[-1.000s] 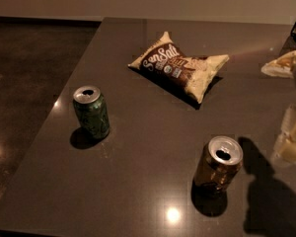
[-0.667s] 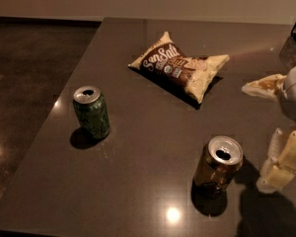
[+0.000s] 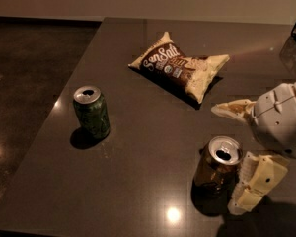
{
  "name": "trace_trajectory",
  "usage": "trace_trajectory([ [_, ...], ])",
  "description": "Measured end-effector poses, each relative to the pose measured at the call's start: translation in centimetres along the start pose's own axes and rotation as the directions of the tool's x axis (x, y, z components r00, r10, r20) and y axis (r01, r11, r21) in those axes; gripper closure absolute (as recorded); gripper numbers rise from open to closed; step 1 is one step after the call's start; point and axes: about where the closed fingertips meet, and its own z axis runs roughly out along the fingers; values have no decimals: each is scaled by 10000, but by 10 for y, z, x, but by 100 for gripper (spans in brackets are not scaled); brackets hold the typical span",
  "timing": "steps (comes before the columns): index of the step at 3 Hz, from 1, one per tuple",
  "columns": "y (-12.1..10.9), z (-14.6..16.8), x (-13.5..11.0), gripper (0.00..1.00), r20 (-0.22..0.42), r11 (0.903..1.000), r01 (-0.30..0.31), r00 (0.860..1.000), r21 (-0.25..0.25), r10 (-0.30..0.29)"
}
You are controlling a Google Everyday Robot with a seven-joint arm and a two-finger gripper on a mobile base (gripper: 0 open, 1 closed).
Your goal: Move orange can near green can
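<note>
Pincer (image 3: 237,151) spread wide at right; orange can (image 3: 217,168) just beside lower finger; green can (image 3: 92,112) well apart.

1. The orange can (image 3: 217,171) shows glossy amber-brown sides, a darker lower band and a silver top.
2. The green can (image 3: 92,113) wears dark green mottled sides under a silver top.
3. The chip bag (image 3: 180,68) is brown with white lettering and cream ends.
4. The gripper (image 3: 224,158), at right, its cream fingers spread around the orange can, has a pale grey body.
5. The table (image 3: 138,147) is dark grey-brown.
</note>
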Motion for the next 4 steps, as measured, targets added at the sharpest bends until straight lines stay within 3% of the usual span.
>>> trace_trajectory([
  [1,5,9,-8,16,442,9998,11,9990,-194,-3],
  [2,5,10,-15,48,770,9998,-86,9970,-174,99],
  [3,-1,5,-27,71,860,9999,-103,9962,-17,104],
  [4,-18,6,-55,94,925,9999,-58,9957,101,48],
])
